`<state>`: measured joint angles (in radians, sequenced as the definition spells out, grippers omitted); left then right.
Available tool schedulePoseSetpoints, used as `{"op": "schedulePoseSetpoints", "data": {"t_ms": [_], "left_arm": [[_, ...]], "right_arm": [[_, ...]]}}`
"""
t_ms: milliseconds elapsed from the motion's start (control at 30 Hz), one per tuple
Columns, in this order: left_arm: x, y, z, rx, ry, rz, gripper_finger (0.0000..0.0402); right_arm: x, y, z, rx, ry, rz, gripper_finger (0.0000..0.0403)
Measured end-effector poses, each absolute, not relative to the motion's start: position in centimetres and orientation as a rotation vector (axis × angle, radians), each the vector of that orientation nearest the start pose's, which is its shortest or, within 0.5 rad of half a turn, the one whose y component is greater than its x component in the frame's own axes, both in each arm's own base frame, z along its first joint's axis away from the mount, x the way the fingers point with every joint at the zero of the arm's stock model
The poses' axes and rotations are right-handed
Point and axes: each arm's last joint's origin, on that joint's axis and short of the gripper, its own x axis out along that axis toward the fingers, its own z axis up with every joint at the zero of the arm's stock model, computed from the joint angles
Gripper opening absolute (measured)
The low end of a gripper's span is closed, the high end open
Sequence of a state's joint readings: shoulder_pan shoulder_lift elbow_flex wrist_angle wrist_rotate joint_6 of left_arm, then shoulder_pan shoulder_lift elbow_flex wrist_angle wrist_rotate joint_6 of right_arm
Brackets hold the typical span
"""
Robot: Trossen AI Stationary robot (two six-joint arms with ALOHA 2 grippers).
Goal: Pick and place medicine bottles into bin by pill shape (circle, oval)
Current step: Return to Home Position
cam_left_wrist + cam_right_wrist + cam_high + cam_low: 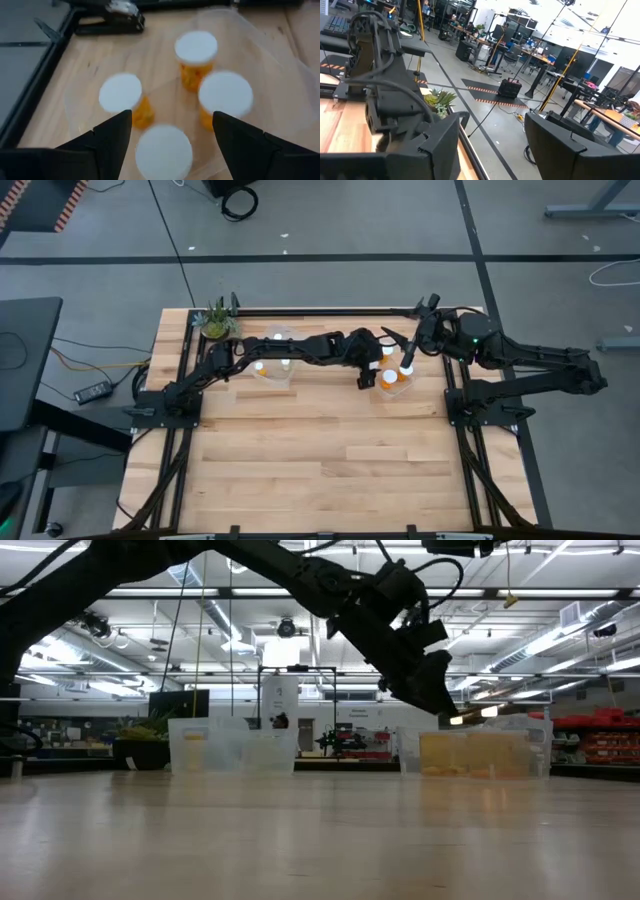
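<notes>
Left wrist view: four white-capped orange medicine bottles (195, 50) stand in the right clear bin (265, 45), left end effector (172, 115) wide and empty above; right end effector (491, 118) wide too, back of bench (330, 470).

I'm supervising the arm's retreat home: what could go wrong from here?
The left tool hangs open just over the capped bottles in the right bin; pulling back low might clip a cap or the bin wall. The right tool sits close by, so the arms could brush.
</notes>
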<state>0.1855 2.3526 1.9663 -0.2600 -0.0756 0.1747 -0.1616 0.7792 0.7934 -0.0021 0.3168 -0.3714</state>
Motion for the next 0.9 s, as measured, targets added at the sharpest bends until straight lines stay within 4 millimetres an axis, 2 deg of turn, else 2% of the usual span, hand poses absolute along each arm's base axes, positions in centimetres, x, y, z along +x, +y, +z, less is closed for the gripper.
{"op": "schedulePoseSetpoints", "data": {"t_ms": [167, 233, 500, 600, 767, 900], "left_arm": [[51.3, 8.9, 21.0, 0.202, 0.746, 0.187, 0.0287], [50.8, 8.4, 20.9, 0.224, 0.807, 0.181, 0.0282], [48.8, 6.3, 22.1, 0.250, 0.984, 0.156, 0.0240], [47.9, 5.2, 21.8, 0.250, 1.083, 0.140, 0.0223], [46.4, 3.4, 22.0, 0.284, 1.226, 0.148, 0.0198], [45.2, 1.6, 23.1, 0.310, 1.289, 0.157, 0.0181]], "right_arm": [[16.7, -3.6, 35.2, -0.365, 0.095, -0.471, 0.0233], [16.7, -3.6, 35.1, -0.365, 0.105, -0.470, 0.0233], [16.5, -3.5, 34.7, -0.370, 0.153, -0.438, 0.0233], [16.6, -3.3, 34.5, -0.383, 0.159, -0.360, 0.0233], [16.7, -2.7, 34.2, -0.439, 0.148, -0.128, 0.0233], [16.7, -2.8, 34.2, -0.452, 0.133, -0.070, 0.0230]]}}
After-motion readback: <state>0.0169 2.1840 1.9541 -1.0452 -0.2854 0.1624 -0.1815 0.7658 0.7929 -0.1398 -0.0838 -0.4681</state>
